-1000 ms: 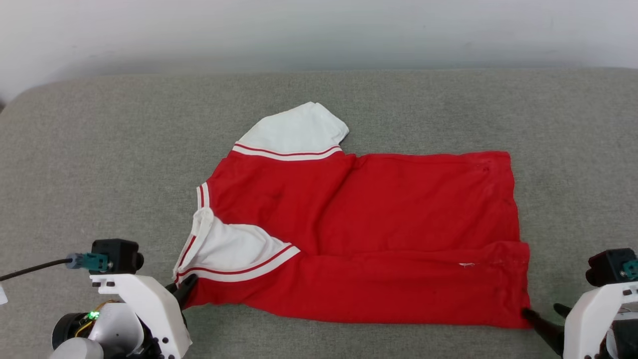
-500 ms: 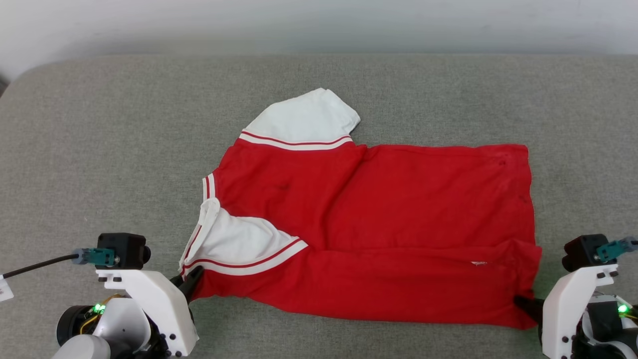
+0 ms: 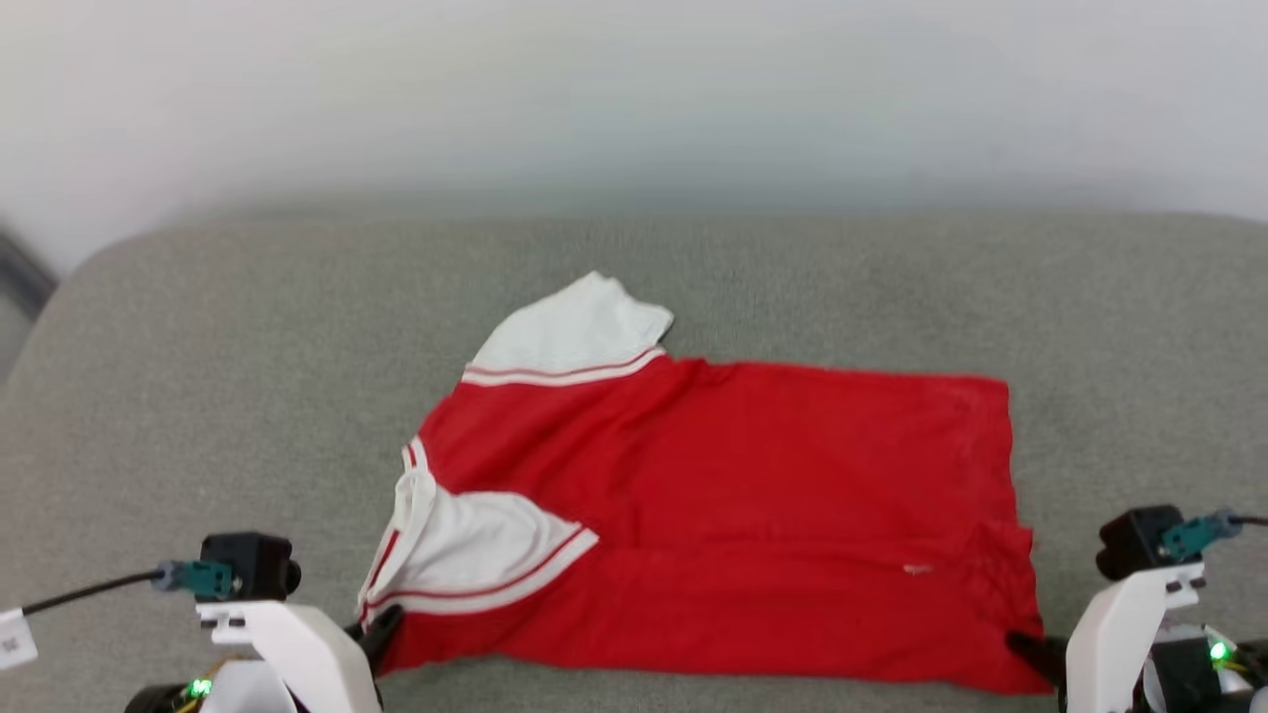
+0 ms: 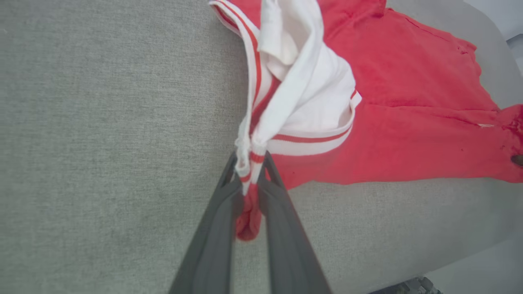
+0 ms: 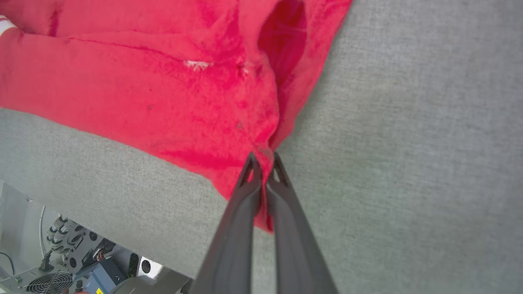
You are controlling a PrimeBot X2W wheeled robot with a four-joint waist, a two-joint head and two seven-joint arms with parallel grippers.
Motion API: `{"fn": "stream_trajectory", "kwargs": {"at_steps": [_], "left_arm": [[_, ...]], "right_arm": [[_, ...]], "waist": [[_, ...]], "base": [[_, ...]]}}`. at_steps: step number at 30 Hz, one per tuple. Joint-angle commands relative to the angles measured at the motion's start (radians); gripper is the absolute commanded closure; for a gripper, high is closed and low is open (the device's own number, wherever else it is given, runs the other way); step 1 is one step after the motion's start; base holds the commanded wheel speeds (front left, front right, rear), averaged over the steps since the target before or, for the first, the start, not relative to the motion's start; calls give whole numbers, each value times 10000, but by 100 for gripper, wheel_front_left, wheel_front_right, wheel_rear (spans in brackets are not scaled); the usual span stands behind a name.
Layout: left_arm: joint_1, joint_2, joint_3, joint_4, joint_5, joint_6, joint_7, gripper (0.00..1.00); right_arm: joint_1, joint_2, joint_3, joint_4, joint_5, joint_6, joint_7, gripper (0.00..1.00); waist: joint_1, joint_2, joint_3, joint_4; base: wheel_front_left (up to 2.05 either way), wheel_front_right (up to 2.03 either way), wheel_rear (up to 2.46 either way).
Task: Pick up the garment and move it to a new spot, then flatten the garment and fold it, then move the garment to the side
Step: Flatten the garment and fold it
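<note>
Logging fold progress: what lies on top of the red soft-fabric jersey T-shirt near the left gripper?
A white short sleeve with red-striped trim, folded onto the red jersey T-shirt. The fabric beneath it is covered.

head: high, forward-down | wrists: close, oblique (shared: garment [image 3: 713, 515])

Red garment [image 3: 753, 515] with white sleeves lies spread, near edge folded over; print hidden.
</note>
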Motion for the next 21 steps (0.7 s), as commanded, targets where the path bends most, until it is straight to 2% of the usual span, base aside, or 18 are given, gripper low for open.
{"fn": "stream_trajectory", "kwargs": {"at_steps": [1, 10, 11, 12, 13, 14, 21], "left_arm": [[312, 25, 14, 10, -95, 59, -4, 100], [1204, 160, 26, -85, -330, 398, 197, 100], [1224, 111, 1, -47, -335, 402, 181, 86], [1243, 59, -56, 11, -373, 370, 200, 52], [1214, 10, -69, 88, -370, 349, 152, 8], [1158, -43, -53, 171, -352, 358, 81, 0], [686, -228, 118, 467, -23, 200, -714, 0]], "right_arm": [[265, -44, 35, 8, 62, 8, 26, 100], [1236, 11, -230, -85, -22, 9, 197, 100], [1311, 78, -191, -45, -73, 9, 82, 75], [1377, 140, -170, -10, -89, 9, -69, 16], [1449, 194, -163, 40, -122, 9, -250, 0], [1455, 242, -153, 38, -216, 9, -521, 0], [1186, 552, -272, -280, -806, 9, -3081, 0]], "waist": [[-1, -1, -732, -46], [-1, -1, -1143, -94], [-1, -1, -1138, -108], [-1, -1, -1124, -122], [-1, -1, -1112, -134], [-1, -1, -1102, -150], [-1, -1, -1064, -504]], "base": [[0, 0, 0], [0, 0, 0], [0, 0, 0], [0, 0, 0], [0, 0, 0], [0, 0, 0], [0, 0, 0]]}}
